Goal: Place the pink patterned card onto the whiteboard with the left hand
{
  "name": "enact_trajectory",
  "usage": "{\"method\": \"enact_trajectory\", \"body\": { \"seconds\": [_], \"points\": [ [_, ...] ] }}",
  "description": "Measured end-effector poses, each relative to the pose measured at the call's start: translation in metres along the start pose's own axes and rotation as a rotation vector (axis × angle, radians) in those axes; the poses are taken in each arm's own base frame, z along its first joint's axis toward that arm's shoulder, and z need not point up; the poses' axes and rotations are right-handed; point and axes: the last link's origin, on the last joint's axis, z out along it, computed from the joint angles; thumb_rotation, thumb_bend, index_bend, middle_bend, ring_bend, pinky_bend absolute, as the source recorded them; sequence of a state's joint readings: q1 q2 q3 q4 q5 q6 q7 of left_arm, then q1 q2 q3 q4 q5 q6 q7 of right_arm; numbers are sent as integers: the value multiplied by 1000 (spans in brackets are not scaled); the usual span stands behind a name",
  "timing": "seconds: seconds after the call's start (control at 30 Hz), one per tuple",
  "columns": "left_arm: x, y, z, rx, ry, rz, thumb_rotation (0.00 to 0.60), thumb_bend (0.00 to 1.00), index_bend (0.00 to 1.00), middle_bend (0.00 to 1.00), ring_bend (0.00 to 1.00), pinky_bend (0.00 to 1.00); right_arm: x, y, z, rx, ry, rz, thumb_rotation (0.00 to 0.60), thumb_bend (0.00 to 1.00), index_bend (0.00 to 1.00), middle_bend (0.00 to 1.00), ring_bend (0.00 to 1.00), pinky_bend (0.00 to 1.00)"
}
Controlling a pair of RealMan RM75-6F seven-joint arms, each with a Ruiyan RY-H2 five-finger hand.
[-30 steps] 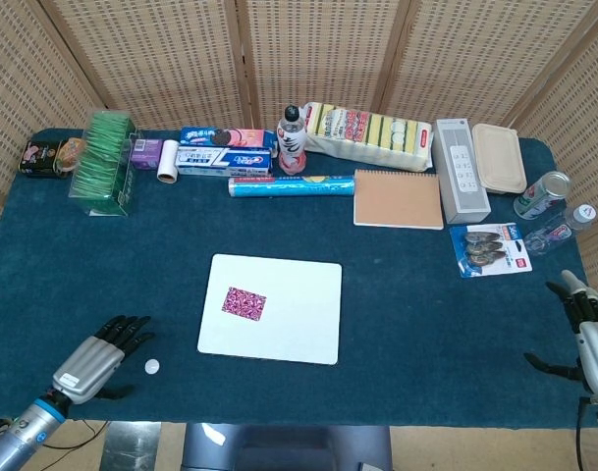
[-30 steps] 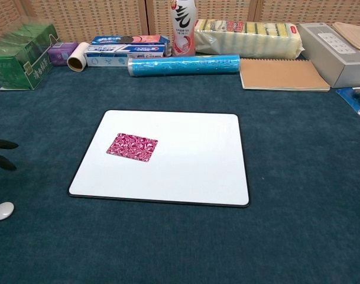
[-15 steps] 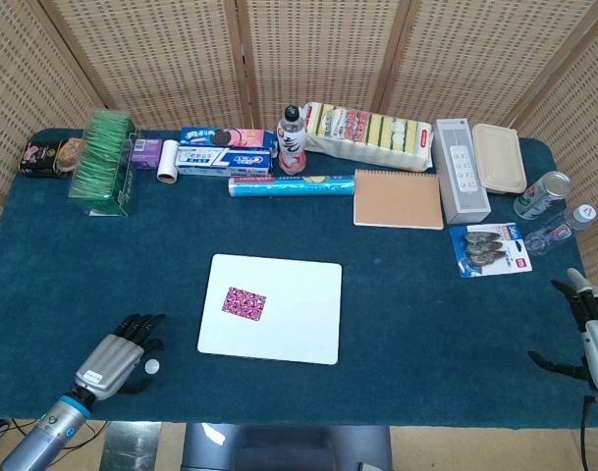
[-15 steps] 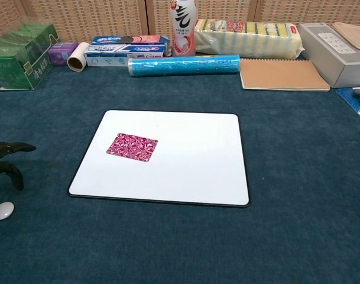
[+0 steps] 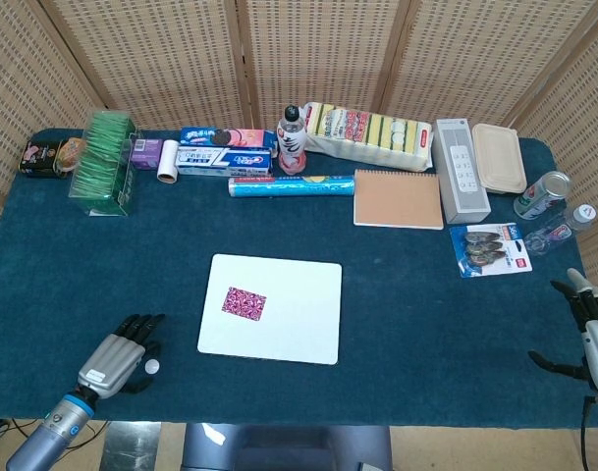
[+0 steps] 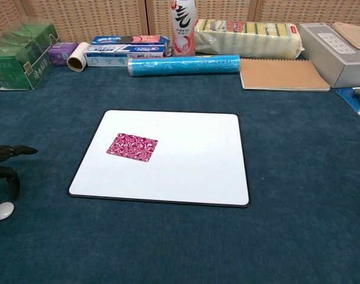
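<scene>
woven cane screens behind, dark blue cloth over the table (image 5: 397,294), clutter lined up along the far edge. near the middle lies the whiteboard (image 5: 289,324), flat on the cloth, and on its left half sits the pink patterned card (image 5: 244,302), lying flat and fully inside the board's edge, in the same spot as a second ago.

left hand (image 5: 117,355) down at the near left corner, palm toward the cloth, fingers stretched forward and slightly apart, holding nothing. compared with a second ago, shifted a little toward the board and nearer the table's front edge, so that the small white disc (image 5: 152,367) now sits between the thumb and the fingers rather than clear to the side; hardly any change since half a second ago. in the chest view only dark fingertips (image 6: 8,152) poke in from the left edge, one curled down just above the disc, further into view than a second earlier.

right hand (image 5: 591,329) at the near right edge, well apart from everything, fingers loosely spread with the thumb out to the side, nothing in it; sitting at about the same height as a second ago.

along the back: green tea box (image 5: 104,162), blue roll (image 5: 291,185), pink-labelled bottle (image 5: 292,140), brown notebook (image 5: 398,198), all unmoved.
</scene>
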State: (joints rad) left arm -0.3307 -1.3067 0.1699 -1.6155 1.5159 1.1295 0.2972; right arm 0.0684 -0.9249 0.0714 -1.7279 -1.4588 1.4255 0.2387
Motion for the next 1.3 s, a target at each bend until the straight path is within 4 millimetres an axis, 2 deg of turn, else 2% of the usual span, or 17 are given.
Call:
{"method": "enact_trajectory", "body": {
  "seconds": [0.27, 0.43, 0.83, 1.03, 1.2, 1.3],
  "points": [
    [-2, 0, 1, 12, 5, 4, 600, 243, 465, 0, 0, 50, 1, 0, 0, 0, 2, 5, 600, 104, 111, 0, 0, 0],
    [-2, 0, 2, 15, 8, 5, 600, 258, 548, 0, 0, 50, 1, 0, 0, 2, 1, 6, 600, 104, 111, 0, 0, 0],
    [7, -2, 3, 29, 46, -21, 600, 260, 554, 0, 0, 50, 0, 0, 0, 2, -3, 4, 600, 104, 115, 0, 0, 0],
    [47, 12, 17, -5, 119, -63, 600, 260, 554, 0, 0, 50, -2, -2, -1, 6, -10, -3, 600, 104, 118, 0, 0, 0],
    [88, 27, 40, -26, 150, -57, 600, 260, 553, 0, 0, 50, -1, -1, 0, 0, -5, 0, 600, 104, 121, 0, 0, 0],
    [105, 37, 54, -34, 148, -44, 600, 260, 553, 0, 0, 50, 0, 0, 1, -3, -6, 4, 600, 105, 121, 0, 0, 0]
  ]
}}
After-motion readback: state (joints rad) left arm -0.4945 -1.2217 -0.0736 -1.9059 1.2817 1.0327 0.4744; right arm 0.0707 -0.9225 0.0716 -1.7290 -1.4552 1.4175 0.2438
